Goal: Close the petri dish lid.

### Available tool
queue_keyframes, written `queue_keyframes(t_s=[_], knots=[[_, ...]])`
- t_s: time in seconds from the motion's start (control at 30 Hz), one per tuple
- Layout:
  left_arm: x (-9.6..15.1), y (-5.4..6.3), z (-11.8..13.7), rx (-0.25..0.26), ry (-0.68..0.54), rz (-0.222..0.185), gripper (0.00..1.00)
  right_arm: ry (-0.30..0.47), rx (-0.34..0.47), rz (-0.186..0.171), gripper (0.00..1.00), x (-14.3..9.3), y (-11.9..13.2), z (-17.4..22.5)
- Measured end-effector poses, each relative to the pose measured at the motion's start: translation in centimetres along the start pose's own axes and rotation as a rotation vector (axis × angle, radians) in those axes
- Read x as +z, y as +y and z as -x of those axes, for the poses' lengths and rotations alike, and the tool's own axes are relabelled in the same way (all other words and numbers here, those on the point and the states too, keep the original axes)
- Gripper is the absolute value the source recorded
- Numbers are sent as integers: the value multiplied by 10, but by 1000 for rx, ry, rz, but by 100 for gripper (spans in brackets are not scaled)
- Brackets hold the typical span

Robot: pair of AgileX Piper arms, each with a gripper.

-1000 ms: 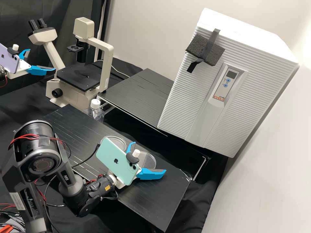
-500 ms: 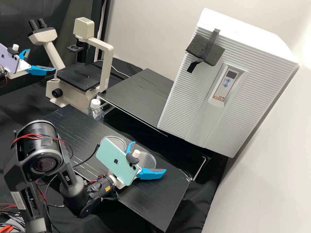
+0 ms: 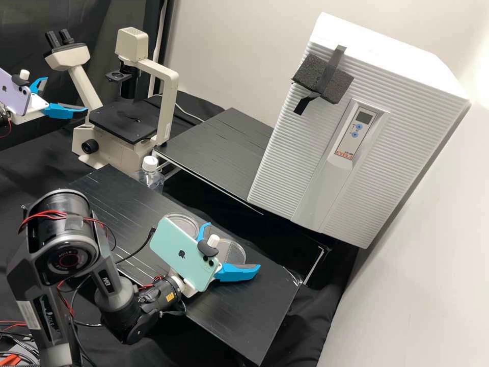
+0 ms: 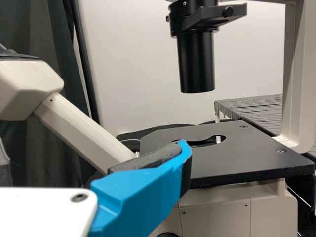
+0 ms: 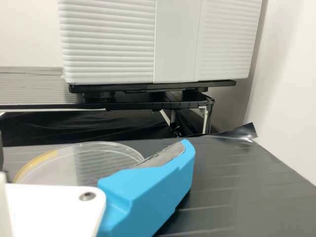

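Observation:
In the high view, my right gripper (image 3: 234, 245) stands open low over the near bench. One clear round petri dish part (image 3: 235, 251) lies between and beyond its fingers. A second clear round part (image 3: 184, 223) lies to the left, partly behind the phone on the gripper. Which is lid and which is base I cannot tell. In the right wrist view, a clear round part (image 5: 101, 159) with a yellowish patch on its rim lies flat within my open right gripper (image 5: 94, 148), partly behind one finger. My left gripper (image 3: 65, 94), open and holding nothing, hangs before the microscope; in the left wrist view, the left gripper (image 4: 94, 155) faces its stage.
A microscope (image 3: 125, 120) stands at the back left, a white-capped bottle (image 3: 150, 173) beside the near bench (image 3: 254, 321). The large white incubator (image 3: 356, 153) sits on the rear bench (image 3: 214, 148). A gap separates the two benches.
My right gripper has stayed in place, still open, while its arm's upper links have moved a little to the right. The left gripper and both dish parts have stayed put.

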Motion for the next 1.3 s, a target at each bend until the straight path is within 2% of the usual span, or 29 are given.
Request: queue_keyframes(t_s=[0.17, 0.2, 0.77, 1.3], knots=[[0, 0, 0, 0, 0, 0, 100, 1, -1, 5, 100, 0, 0, 0], [0, 0, 0, 0, 0, 0, 100, 1, -1, 5, 0, 0, 0, 0], [0, 0, 0, 0, 0, 0, 100, 6, -4, 71, 0, 0, 0, -3], [0, 0, 0, 0, 0, 0, 100, 5, -5, 77, 0, 1, 1, -6]])
